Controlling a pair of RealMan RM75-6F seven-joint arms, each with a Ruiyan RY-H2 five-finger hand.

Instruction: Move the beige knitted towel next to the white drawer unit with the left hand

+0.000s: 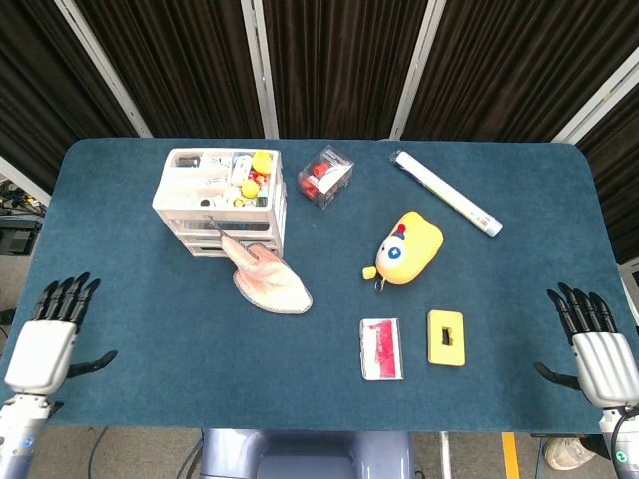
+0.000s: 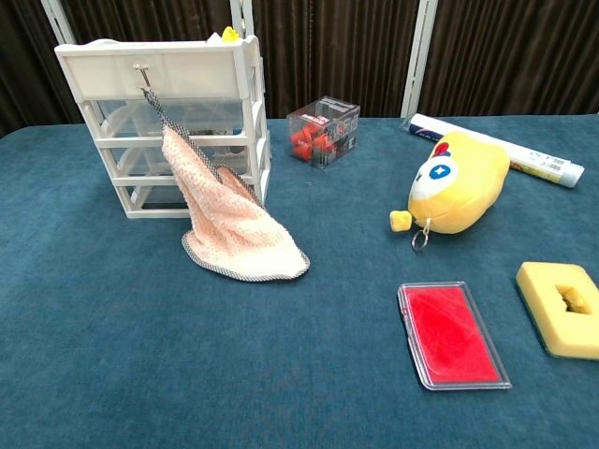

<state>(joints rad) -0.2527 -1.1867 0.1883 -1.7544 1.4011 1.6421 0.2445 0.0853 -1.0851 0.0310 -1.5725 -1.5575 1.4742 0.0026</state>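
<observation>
I find my left hand (image 1: 42, 346) at the near left edge of the blue felt-covered table (image 1: 150, 359), fingers straight and apart, holding nothing; the chest view does not show it. My right hand (image 1: 597, 351) sits at the near right corner in the same condition, fingers spread and empty. The beige knitted towel with dark edging (image 2: 228, 227) lies against the front of the white plastic drawer unit (image 2: 178, 112): its upper corner is caught at the top drawer's handle, the cloth drapes down the drawer fronts, and its lower part spreads on the table just in front. Beside the unit stands a clear plastic box of red pieces (image 2: 323, 131). Further right I note a yellow plush toy (image 2: 456, 182), a long white tube (image 1: 446, 193), a flat red card case (image 2: 452, 334) and a yellow foam block with a slot (image 2: 563, 308), all well apart from the towel.
</observation>
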